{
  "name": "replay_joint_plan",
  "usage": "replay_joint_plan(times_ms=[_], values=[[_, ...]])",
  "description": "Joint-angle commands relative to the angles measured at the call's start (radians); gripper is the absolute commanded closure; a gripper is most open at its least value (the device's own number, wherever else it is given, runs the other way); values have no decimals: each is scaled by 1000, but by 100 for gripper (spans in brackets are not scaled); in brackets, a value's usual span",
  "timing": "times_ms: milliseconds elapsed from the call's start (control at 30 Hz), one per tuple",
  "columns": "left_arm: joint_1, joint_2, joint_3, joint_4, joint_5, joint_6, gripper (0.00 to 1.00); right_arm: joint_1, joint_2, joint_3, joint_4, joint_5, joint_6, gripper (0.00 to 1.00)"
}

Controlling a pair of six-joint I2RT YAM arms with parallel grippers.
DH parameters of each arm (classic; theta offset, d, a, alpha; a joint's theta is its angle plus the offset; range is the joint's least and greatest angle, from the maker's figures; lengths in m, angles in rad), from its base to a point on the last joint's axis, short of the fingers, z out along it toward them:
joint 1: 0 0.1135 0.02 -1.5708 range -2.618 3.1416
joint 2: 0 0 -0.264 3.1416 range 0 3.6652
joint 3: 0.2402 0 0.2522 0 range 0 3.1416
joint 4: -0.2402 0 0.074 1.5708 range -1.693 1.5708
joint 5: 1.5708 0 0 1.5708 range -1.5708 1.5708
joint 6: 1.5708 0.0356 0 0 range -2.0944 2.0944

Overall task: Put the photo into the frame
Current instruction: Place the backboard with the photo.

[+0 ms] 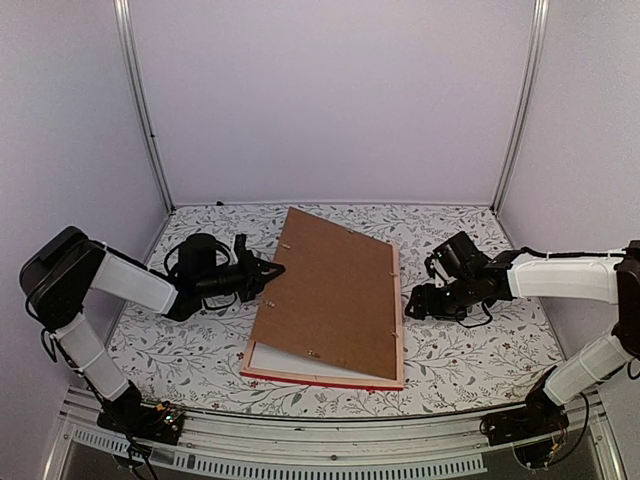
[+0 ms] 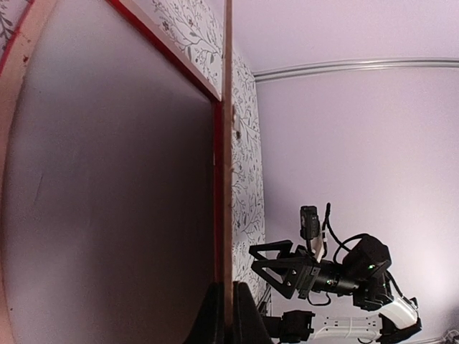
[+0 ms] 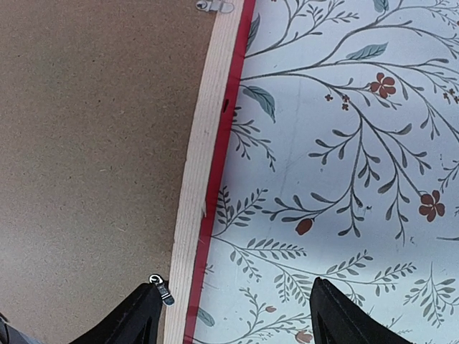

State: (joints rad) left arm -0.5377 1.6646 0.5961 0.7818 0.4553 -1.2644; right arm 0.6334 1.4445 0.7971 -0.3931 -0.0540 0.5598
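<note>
On the floral bench (image 1: pixel 480 340) the frame (image 1: pixel 330 379) lies red face down, long axis running near-to-far. The backing board (image 1: pixel 330 295) slopes over it, left edge raised and clamped in the left end effector (image 1: pixel 272 270). The right end effector (image 1: pixel 412 303) gapes empty beside the frame's right rail.

Lab booth: plain white walls (image 1: pixel 330 100)

Seen: plain pale surface inside frame (image 1: pixel 398 320) (under backing board (image 1: pixel 330 290))
</note>
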Motion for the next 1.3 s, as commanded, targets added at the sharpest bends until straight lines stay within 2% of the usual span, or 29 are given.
replay_joint_plan(times_ms=[0, 467, 1133, 1267], values=[[-9, -34, 36, 3, 59, -7, 100, -5, 17, -13, 21, -7, -8, 25], [8, -84, 45, -42, 65, 11, 100, -5, 37, -8, 36, -23, -12, 25], [4, 37, 55, 10, 107, -1, 100, -5, 41, -15, 36, -20, -9, 25], [4, 48, 46, 8, 104, 3, 91, -5, 35, -20, 37, -18, -8, 25]])
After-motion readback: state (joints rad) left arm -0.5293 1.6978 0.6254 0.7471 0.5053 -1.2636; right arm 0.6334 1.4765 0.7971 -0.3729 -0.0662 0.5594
